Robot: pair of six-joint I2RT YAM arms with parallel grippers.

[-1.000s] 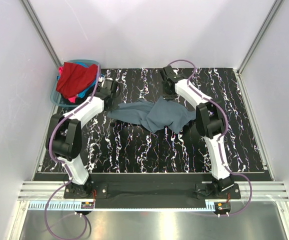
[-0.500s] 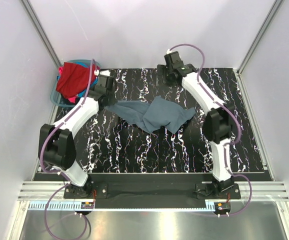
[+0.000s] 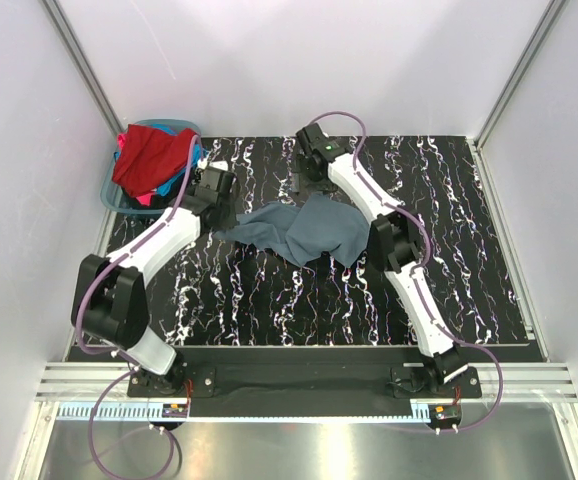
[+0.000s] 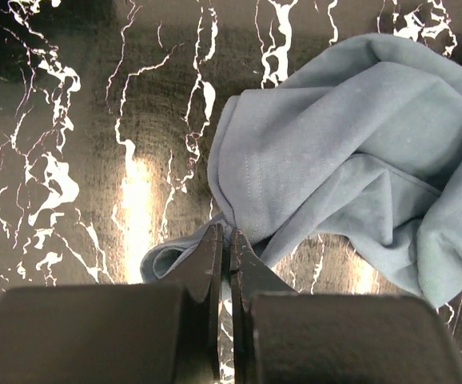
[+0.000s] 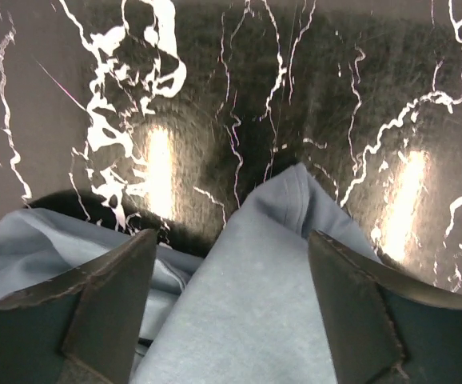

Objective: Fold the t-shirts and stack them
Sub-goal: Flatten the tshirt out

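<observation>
Here, both arms are bolted at the near edge of the desk [image 3: 269, 300], a black top veined with white, and its near half lies bare in front of them. The grey tee [image 3: 304, 232] sits about mid-desk, crumpled and part folded over itself, with one flap reaching left and a broader one on the right.

The left pincer [image 3: 227, 207] is at the tee's left end. In the left wrist view its two fingers are pressed together (no gap shows between them) and the left pincer [image 4: 225, 236] is closed on the hemmed edge of the grey tee [image 4: 351, 160], with a small loop of cloth curling beside the tips.

Further back, the right arm bends over the tee and the right pincer [image 3: 302, 185] hangs at its far edge. The right wrist view shows the right pincer [image 5: 231, 240] with its fingers spread wide and gripping nothing; a pointed corner of the grey tee [image 5: 247, 304] lies below, between them.

At the far left corner stands the basket [image 3: 119, 203], with a red tee [image 3: 152, 158] heaped on top and a bit of pink cloth [image 3: 144, 200] under it.
</observation>
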